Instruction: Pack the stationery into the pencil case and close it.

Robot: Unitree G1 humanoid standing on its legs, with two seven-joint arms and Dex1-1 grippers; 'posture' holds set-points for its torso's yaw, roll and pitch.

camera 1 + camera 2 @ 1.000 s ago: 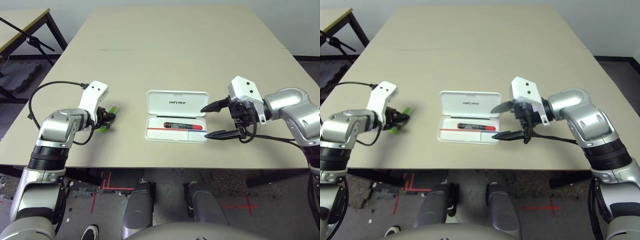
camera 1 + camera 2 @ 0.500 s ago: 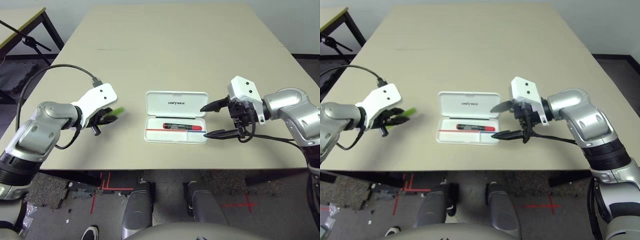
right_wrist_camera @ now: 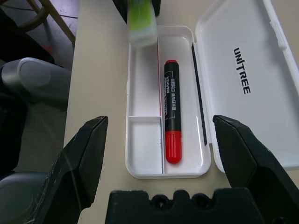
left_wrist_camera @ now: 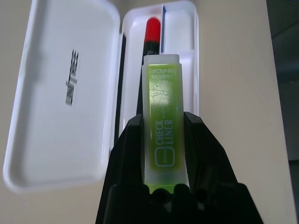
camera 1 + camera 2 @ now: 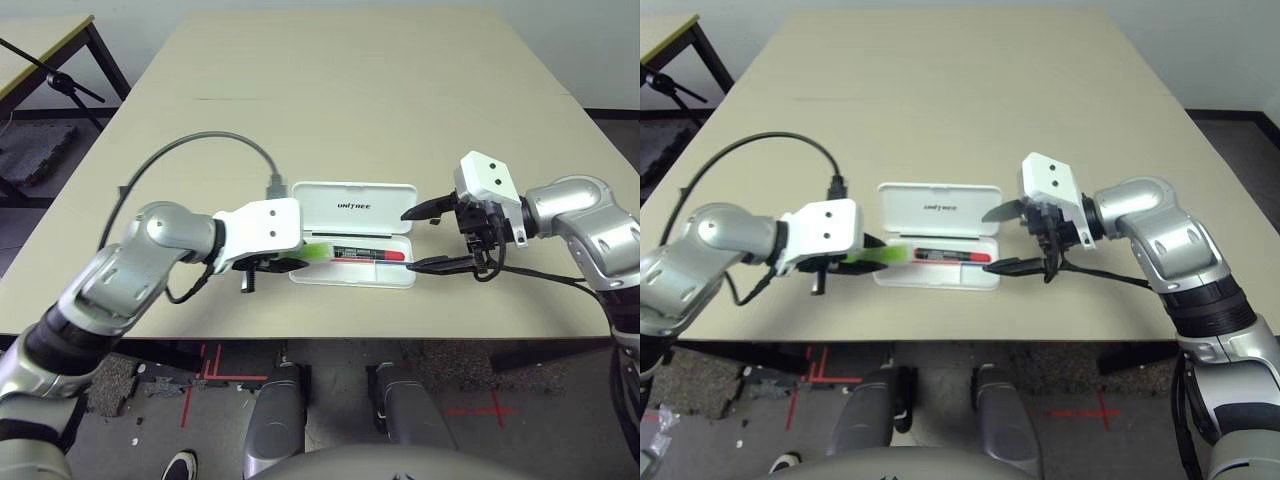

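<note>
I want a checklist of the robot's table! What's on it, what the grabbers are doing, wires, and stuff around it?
Surface: beige table, bare apart from the job's things.
Job's things: white case lies open, lid flat; red marker in its tray, a thin black strip along the hinge side; green highlighter held over the tray's end.
Clutter: nothing seen.
Grippers: left gripper has its jaws shut on the highlighter; right gripper has its jaws wide open beside the case, holding nothing.
Cables: grey cable loops over the left arm; black cable runs along the right arm.
Surroundings: another table and a black stand at the robot's left; red tape marks on the floor.
</note>
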